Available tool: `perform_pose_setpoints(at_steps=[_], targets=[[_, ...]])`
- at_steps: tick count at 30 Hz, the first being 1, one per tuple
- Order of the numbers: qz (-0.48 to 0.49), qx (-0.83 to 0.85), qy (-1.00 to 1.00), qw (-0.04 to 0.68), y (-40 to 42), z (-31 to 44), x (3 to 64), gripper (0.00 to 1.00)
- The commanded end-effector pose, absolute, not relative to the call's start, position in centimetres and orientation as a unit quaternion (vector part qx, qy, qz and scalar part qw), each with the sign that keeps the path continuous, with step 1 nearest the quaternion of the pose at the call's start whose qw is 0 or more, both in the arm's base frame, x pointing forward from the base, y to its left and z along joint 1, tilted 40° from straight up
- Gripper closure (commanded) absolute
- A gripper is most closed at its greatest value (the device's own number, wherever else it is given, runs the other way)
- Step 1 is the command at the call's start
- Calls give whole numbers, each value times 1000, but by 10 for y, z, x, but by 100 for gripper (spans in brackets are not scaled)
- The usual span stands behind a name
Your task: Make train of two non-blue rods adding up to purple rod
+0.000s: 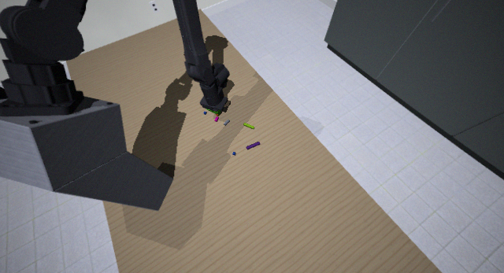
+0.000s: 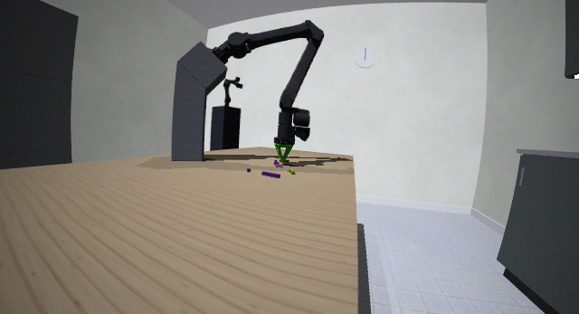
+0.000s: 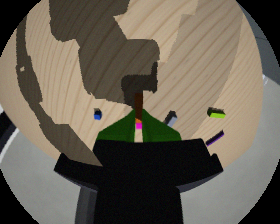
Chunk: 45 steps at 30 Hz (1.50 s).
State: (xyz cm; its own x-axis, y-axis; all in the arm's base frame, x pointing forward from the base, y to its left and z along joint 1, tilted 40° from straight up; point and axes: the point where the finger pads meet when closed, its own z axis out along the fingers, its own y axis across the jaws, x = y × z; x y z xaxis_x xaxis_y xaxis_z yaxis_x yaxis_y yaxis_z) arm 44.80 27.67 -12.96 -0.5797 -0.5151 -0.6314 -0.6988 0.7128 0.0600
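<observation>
My gripper (image 1: 215, 112) (image 2: 282, 159) (image 3: 138, 112) is down at the table with its green fingers around the orange rod. This dark orange-brown rod (image 3: 136, 104) (image 1: 227, 104) lies in shadow between the fingertips, in line with the magenta rod. I cannot tell whether their ends touch. The purple rod (image 1: 253, 145) (image 2: 270, 174) (image 3: 216, 139) lies apart, nearer the table's front right.
A grey rod (image 1: 227, 122) (image 3: 171, 119) lies close to the right of the magenta rod. A lime rod (image 1: 249, 126) (image 2: 292, 171) (image 3: 216, 113) lies farther right. One blue rod (image 1: 205, 112) (image 3: 96, 115) lies left of the gripper, and another blue rod (image 1: 234, 153) lies near the purple rod. The table edge is to the right.
</observation>
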Motion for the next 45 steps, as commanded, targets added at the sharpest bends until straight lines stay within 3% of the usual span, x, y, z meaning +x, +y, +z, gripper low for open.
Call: perform_pose_setpoints(at_steps=[1,45], targets=[[151,-346,875,303,271,-134,449,96],[155,-346,874,305,283,-139,453,96]])
